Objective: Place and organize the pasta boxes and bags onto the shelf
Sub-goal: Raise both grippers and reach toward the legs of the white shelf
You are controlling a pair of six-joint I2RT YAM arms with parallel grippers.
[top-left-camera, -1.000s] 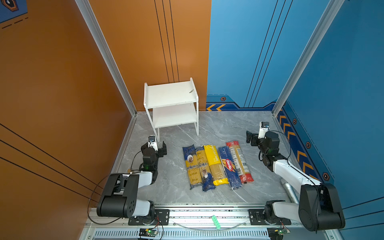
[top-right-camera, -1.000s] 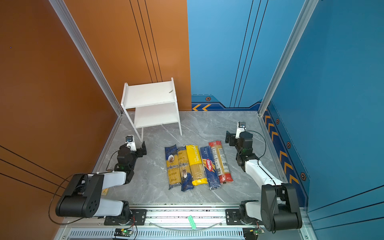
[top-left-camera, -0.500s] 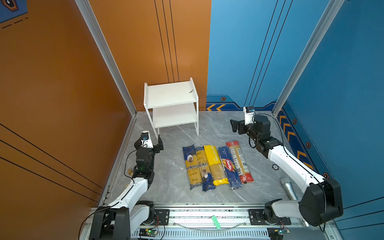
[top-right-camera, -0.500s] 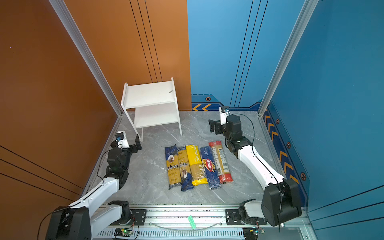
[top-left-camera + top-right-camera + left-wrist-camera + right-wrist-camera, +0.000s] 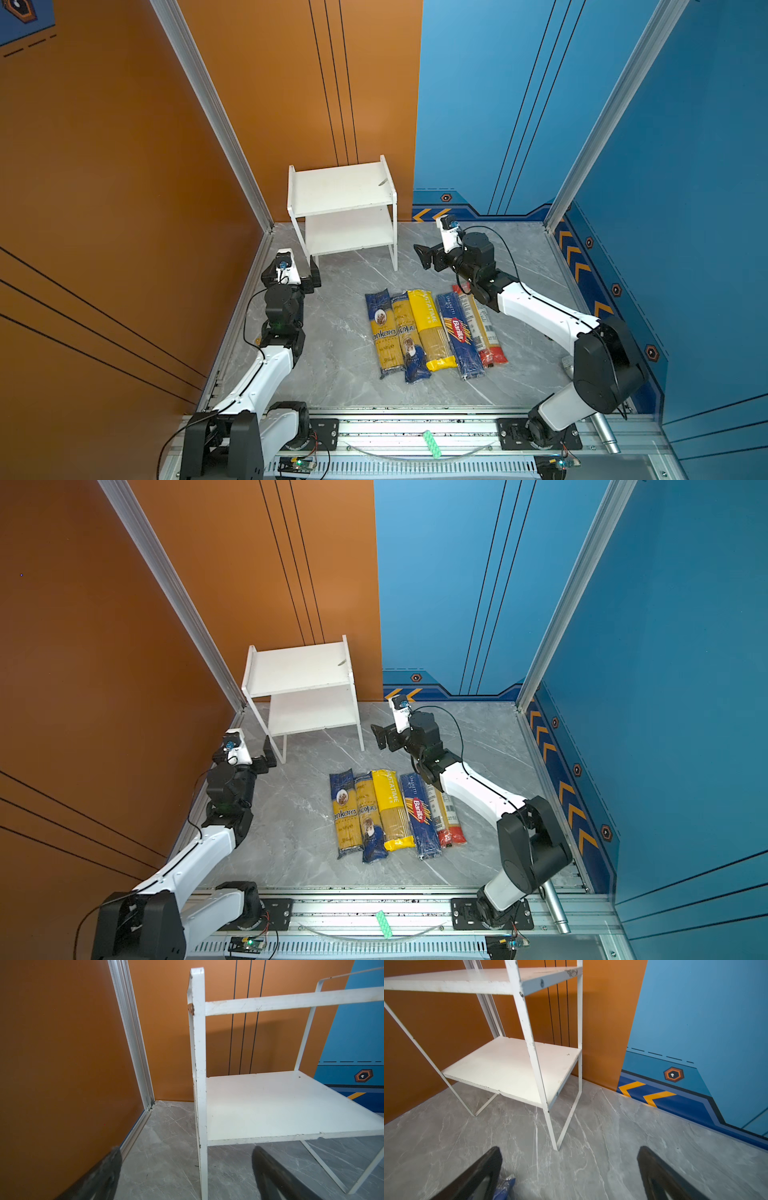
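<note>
The white two-tier shelf point(image 5: 341, 190) point(image 5: 297, 669) stands bare at the back by the orange wall. Several pasta packs lie side by side on the floor: two navy-and-yellow ankara packs point(image 5: 383, 332) point(image 5: 409, 337), a yellow one point(image 5: 430, 328), a dark blue Barilla point(image 5: 459, 332) and a clear one with red ends point(image 5: 484, 328). My left gripper point(image 5: 293, 271) point(image 5: 187, 1150) hangs open by the shelf's front left leg, facing the lower board point(image 5: 270, 1105). My right gripper point(image 5: 428, 257) point(image 5: 570, 1148) is open right of the shelf point(image 5: 508, 1068), beyond the packs. A blue pack end point(image 5: 504, 1186) shows beside one finger.
Orange walls close the left and back, blue walls point(image 5: 685, 208) the right. A metal rail point(image 5: 415, 428) with both arm bases runs along the front. A silver cylinder point(image 5: 604, 434) lies at the front right corner, and a small green piece point(image 5: 431, 444) sits on the rail.
Both arms have unfolded. The left gripper has risen by the shelf's left leg. The right gripper has swung left toward the shelf's right side. The packs have not moved.
</note>
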